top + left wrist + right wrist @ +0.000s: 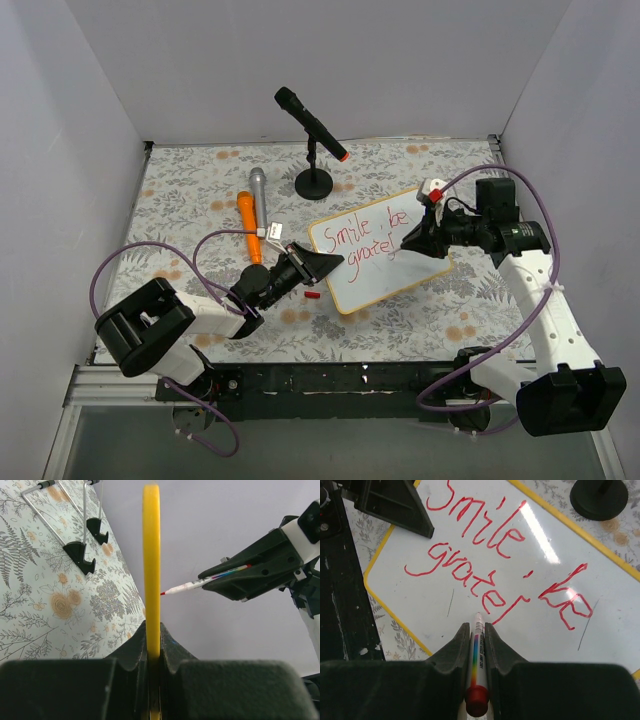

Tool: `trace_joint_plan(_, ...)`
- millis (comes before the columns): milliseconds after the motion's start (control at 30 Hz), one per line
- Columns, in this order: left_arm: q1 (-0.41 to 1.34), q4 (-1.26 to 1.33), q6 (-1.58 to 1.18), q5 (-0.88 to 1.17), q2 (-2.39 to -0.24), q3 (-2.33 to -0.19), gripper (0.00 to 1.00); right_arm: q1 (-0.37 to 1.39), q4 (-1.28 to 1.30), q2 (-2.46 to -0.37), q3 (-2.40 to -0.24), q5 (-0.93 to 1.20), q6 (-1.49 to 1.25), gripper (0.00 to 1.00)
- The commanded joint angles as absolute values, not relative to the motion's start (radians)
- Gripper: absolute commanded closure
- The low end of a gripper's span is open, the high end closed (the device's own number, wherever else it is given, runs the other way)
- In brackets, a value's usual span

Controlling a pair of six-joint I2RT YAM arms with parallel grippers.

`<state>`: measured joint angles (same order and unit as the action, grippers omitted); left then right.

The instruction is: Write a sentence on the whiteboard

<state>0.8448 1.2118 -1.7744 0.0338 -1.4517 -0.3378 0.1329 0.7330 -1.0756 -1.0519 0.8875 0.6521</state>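
The whiteboard (385, 262), white with a yellow rim, is held tilted above the table's middle. The sentence (368, 236) in red reads "Smile, be" over "gratef". My left gripper (325, 266) is shut on the board's left yellow edge (151, 570). My right gripper (412, 243) is shut on a white marker with a rainbow stripe and red end (478, 665). Its red tip (478, 615) sits at the board just below the last letter of the sentence (470, 575). The marker also shows in the left wrist view (205, 583), its tip right at the board face.
A black microphone on a round stand (314, 150) stands behind the board. An orange and a silver microphone (251, 215) lie at the left. A small red marker cap (311, 295) lies by the board's near left edge. White walls enclose the table.
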Motion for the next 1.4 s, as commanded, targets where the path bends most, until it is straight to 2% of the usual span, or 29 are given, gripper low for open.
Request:
trace_joint_plan(0, 0.839, 1.732, -1.795, 0.031, -1.436, -0.377, 1.00, 0.135, 0.631, -1.075, -1.149, 0.908, 0.577, 0.99)
trace_joint_plan(1367, 0.838, 1.738, -1.796, 0.037, -1.439, -0.380, 1.00, 0.135, 0.555, -1.121, -1.083, 0.784, 0.531, 0.99)
